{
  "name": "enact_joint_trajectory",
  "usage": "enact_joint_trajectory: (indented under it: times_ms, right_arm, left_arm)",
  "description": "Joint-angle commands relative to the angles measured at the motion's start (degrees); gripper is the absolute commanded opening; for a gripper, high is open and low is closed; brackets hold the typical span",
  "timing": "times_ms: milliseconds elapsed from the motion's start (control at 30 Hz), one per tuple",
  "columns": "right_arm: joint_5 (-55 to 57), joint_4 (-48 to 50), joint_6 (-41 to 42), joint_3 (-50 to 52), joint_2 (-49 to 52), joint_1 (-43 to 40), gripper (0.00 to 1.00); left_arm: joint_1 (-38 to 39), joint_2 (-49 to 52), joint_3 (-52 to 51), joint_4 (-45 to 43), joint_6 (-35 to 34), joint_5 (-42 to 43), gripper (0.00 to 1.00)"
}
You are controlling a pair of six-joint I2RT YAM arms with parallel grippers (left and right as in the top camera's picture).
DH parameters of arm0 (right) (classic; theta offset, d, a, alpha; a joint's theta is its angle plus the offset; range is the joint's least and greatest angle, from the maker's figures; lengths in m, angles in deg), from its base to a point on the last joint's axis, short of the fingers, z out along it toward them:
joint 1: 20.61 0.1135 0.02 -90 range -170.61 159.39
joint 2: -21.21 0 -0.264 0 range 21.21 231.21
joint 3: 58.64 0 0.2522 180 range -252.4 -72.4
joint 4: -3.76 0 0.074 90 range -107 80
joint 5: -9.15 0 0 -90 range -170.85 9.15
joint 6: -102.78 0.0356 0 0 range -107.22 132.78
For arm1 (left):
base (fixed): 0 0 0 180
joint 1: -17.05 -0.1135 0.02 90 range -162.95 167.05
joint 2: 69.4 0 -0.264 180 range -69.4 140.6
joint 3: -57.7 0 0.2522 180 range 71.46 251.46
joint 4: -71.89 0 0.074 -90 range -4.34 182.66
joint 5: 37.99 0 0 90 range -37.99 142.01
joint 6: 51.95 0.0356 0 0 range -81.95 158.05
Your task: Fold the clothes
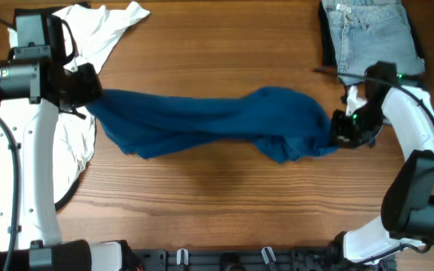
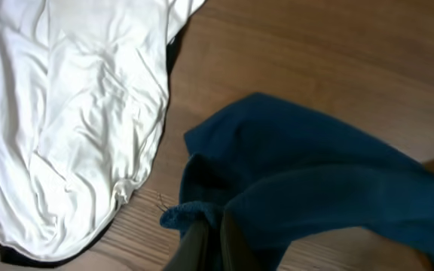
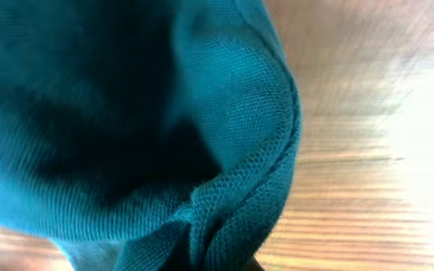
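Observation:
A blue garment point(image 1: 209, 120) hangs stretched across the middle of the table between my two grippers. My left gripper point(image 1: 89, 94) is shut on its left end; in the left wrist view the fingers point(image 2: 211, 237) pinch a bunched blue edge point(image 2: 315, 188). My right gripper point(image 1: 336, 129) is shut on its right end; the right wrist view is filled with blue knit fabric point(image 3: 164, 128), and the fingers are almost hidden under it. A white garment point(image 1: 89, 45) lies at the far left, also seen in the left wrist view point(image 2: 66, 113).
Folded light denim jeans point(image 1: 371, 34) lie at the back right, on a dark item. A dark garment edge shows under the white garment point(image 2: 6, 252). Bare wooden table point(image 1: 224, 203) runs along the front.

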Motion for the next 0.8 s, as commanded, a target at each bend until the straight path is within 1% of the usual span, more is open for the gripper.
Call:
enact_joint_trajectory:
  times_ms: [0, 133, 233, 267, 333, 400, 500, 600, 767]
  right_arm:
    - [0.92, -0.33, -0.33, 1.86, 0.74, 0.04, 0.12]
    - [0.44, 1.49, 1.57, -0.63, 0.35, -0.02, 0.34]
    - [0.50, 1.22, 1.51, -5.97, -0.96, -0.02, 0.52]
    - [0.50, 1.36, 1.38, -8.41, -1.64, -0.02, 0.60]
    - [0.46, 3.34, 1.36, -10.95, -2.45, -0.02, 0.68]
    - [-1.05, 7.08, 0.96, -11.45, -2.45, 0.00, 0.70]
    - [-5.40, 13.64, 0.70, -11.43, -0.37, 0.22, 0.70]
    - [-5.60, 17.88, 0.76, -11.43, 2.34, 0.85, 0.70]
    - [-6.29, 21.20, 0.74, -11.43, 8.44, 2.95, 0.71]
  left_arm:
    - [-0.79, 1.44, -1.79, 0.37, -1.86, -1.16, 0.04]
    - [-0.79, 1.55, -3.39, 0.28, -1.88, 0.17, 0.04]
    - [-0.79, 1.55, -4.57, 0.26, -2.71, 0.15, 0.04]
    - [-0.79, 1.55, -4.96, 0.28, -2.71, 0.17, 0.04]
    - [-0.79, 1.55, -5.42, 0.26, -2.71, 0.15, 0.04]
    - [-0.79, 1.55, -5.44, 0.02, -2.71, 0.13, 0.04]
    - [-0.79, 1.55, -5.44, -1.25, -2.71, 0.15, 0.04]
    - [-0.79, 1.55, -5.44, -2.45, -2.73, 0.15, 0.04]
    - [-0.79, 1.55, -5.44, -4.09, -2.73, 0.15, 0.04]
